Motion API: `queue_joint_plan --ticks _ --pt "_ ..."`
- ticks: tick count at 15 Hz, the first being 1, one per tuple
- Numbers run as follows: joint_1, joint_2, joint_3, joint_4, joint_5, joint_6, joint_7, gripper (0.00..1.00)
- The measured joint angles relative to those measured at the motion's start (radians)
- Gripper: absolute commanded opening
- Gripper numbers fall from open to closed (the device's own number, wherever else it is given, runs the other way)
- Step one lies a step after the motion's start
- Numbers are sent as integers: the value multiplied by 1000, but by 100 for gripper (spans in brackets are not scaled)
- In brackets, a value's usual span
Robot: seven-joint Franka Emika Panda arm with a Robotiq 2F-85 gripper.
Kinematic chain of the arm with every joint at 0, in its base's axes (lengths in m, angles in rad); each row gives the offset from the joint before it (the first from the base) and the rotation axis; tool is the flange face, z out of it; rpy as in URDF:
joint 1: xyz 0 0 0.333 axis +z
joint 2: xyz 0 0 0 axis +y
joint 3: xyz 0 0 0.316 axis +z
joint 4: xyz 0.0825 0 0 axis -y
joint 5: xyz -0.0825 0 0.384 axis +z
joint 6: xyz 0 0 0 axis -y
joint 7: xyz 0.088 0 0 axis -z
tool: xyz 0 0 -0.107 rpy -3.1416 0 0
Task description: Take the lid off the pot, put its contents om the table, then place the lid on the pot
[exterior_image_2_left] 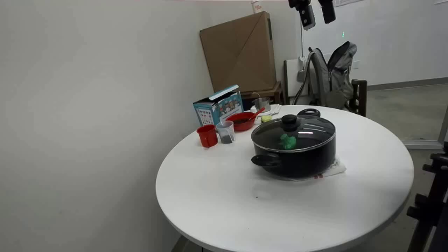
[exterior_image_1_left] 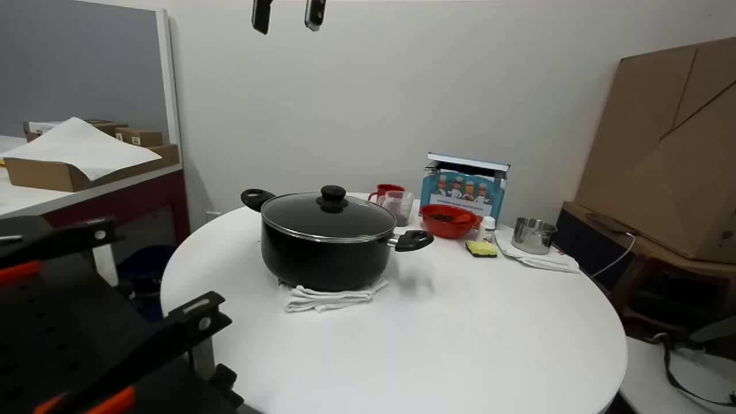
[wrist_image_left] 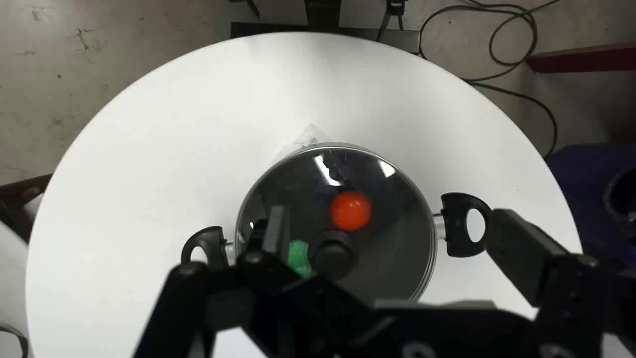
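The black pot (exterior_image_1_left: 325, 264) stands on the round white table (exterior_image_1_left: 471, 333), its two black handles sticking out at opposite sides. Its glass lid (exterior_image_2_left: 316, 131) sits flat on top, with a black knob (exterior_image_1_left: 333, 198) at the centre. Through the glass, the wrist view shows the contents: a red ball (wrist_image_left: 351, 210) and a green item (wrist_image_left: 299, 256) close to the knob, partly covered by a finger. High above the pot and apart from it, my gripper (exterior_image_1_left: 287, 24) is open. Nothing is between its widely spread fingers (wrist_image_left: 275, 231).
A folded white cloth (exterior_image_1_left: 328, 299) lies under the pot. Toward the wall stand a red mug (exterior_image_2_left: 207, 135), a clear cup (exterior_image_2_left: 225, 132), a red bowl (exterior_image_1_left: 445, 225) and a blue box (exterior_image_1_left: 463, 192). Beside them are a sponge (exterior_image_1_left: 482, 249), a white bottle (exterior_image_1_left: 487, 229) and a metal pan (exterior_image_1_left: 533, 236).
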Motion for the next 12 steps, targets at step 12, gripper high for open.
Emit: queue_joint_plan --ticks 12 --pt "-16 17 -26 11 -20 210 74 100"
